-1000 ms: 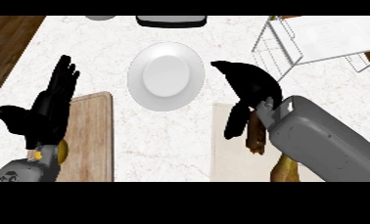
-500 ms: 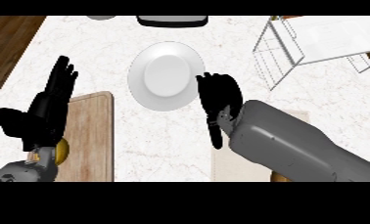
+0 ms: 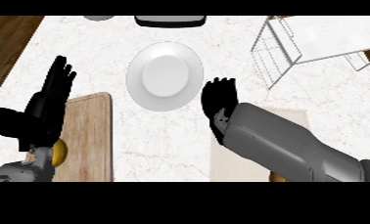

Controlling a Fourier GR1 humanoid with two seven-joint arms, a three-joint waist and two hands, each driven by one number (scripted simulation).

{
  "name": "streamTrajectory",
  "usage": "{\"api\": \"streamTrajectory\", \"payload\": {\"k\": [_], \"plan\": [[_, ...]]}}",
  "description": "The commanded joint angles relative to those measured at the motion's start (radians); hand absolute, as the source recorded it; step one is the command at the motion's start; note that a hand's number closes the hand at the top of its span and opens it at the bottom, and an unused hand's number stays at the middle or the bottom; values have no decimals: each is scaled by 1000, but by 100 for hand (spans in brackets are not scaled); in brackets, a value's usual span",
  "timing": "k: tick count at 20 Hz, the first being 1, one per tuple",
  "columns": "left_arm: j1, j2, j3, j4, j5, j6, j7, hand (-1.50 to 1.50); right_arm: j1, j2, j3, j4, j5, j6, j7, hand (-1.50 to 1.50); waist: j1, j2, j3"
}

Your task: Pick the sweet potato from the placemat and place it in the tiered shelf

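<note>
Hovering just right of the white plate (image 3: 165, 75), the right robot hand (image 3: 219, 101) is open, empty; its forearm hides the sweet potato.

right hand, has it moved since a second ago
Yes. The right hand has swung left, away from the wire shelf, and now sits beside the white plate.

No text, label, brand, number or sign can be read anywhere in the head view.
</note>
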Motion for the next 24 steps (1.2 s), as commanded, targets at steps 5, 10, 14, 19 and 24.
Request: {"api": "streamTrajectory", "payload": {"k": [5, 10, 14, 19, 24], "plan": [[-49, -37, -5, 51, -46, 39, 23, 0, 34, -15, 0, -19, 35, 101, 187, -150, -24, 0, 1], [36, -40, 2, -28, -43, 18, -12, 0, 108, -61, -2, -42, 103, 70, 135, -150, -12, -1, 2], [-16, -23, 36, 10, -39, 1, 27, 0, 97, -58, -61, -58, 107, 135, 154, -150, -16, 0, 1], [-6, -34, 54, 42, -36, -30, -20, 0, 196, -83, -52, -50, 195, 83, 91, -150, -13, 2, 1], [35, -43, 57, -53, -41, -36, 25, 0, 248, -68, -114, -62, 262, 104, 36, -150, -4, 2, 2]]}}
